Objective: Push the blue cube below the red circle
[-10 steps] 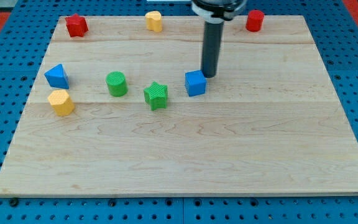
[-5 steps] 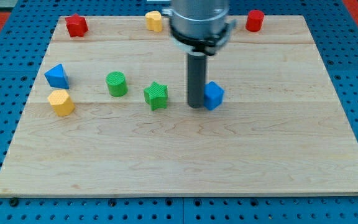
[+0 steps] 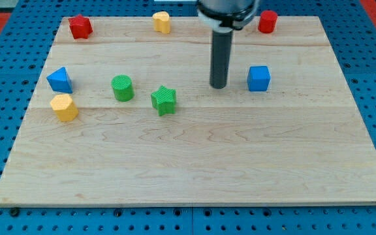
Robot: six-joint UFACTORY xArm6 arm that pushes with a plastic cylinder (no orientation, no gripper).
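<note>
Blue cube sits toward the board's right edge, almost under the red circle at the top-right corner. My tip, a bare rod with no pincer, stands apart on the cube's left; next, a slight rightward nudge.

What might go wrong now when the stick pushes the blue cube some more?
1. The blue cube already sits almost straight below the red circle; my tip is to its left with a gap, so another rightward push could send it past.
2. An off-centre push might spin the cube and send it off at an angle.
3. Pushed too far toward the view's top, the cube might knock the red circle near the board's edge.
</note>
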